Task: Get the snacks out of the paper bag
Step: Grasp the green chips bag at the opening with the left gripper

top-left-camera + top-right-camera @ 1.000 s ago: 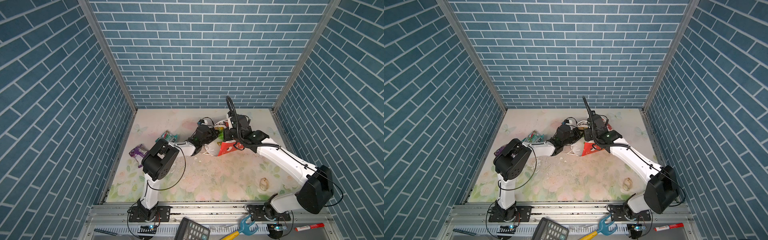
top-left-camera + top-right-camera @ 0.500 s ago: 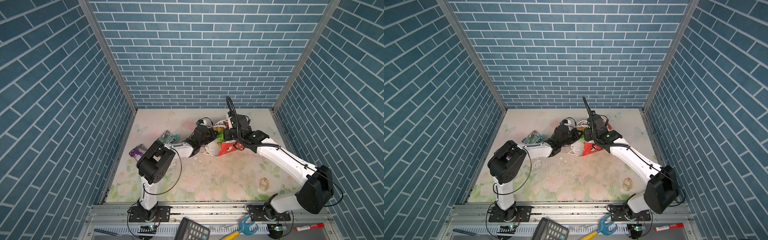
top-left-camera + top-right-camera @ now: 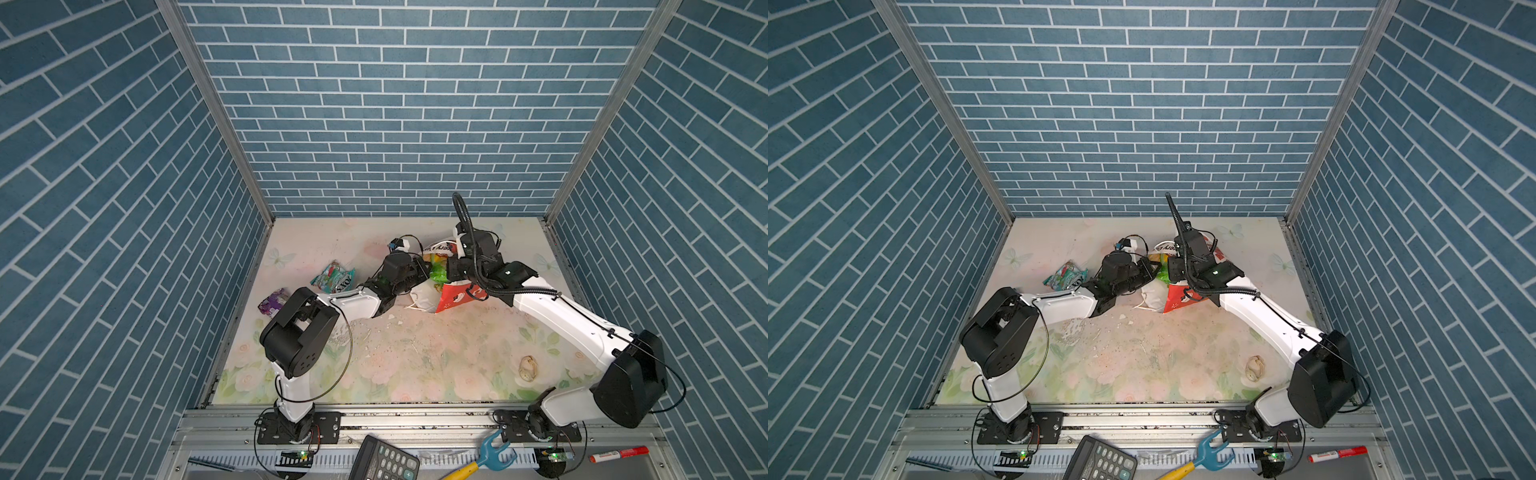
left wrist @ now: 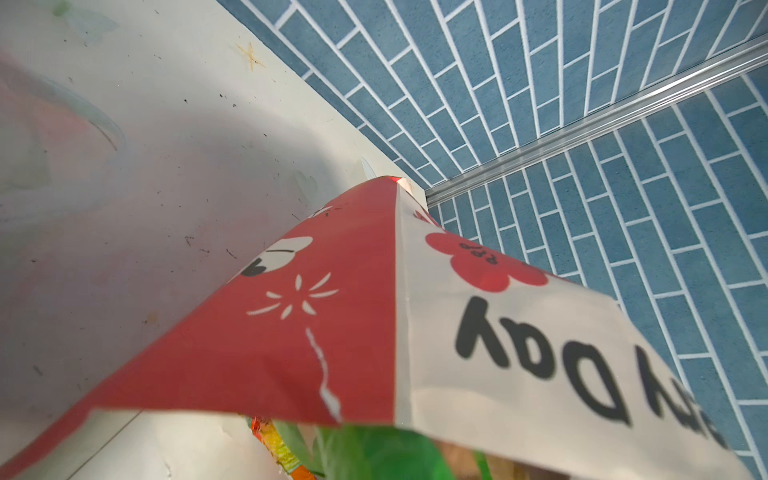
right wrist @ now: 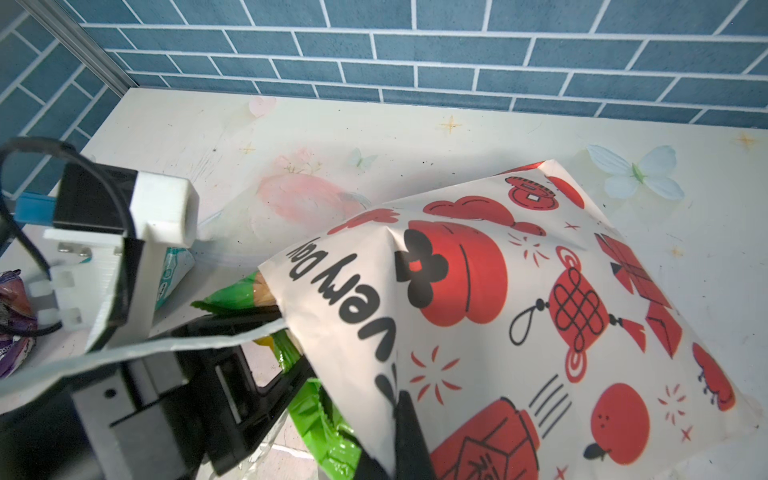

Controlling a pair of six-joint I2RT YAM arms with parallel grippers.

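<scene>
Currently the paper bag (image 3: 454, 296) is lying sideways on the table (image 3: 415, 353), a green packet (image 5: 328, 434) showing in its mouth. Right gripper (image 5: 386, 440) is pinching the bag rim; left gripper (image 3: 423, 269) — pressed together — is sitting at that mouth; teal packet (image 3: 333, 279) lying outside.

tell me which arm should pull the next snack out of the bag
Left. The left tool sits at the mouth of the paper bag, next to the green packets, while the right tool is pinched on the bag's top edge, holding it open; releasing would probably let it sag.
</scene>
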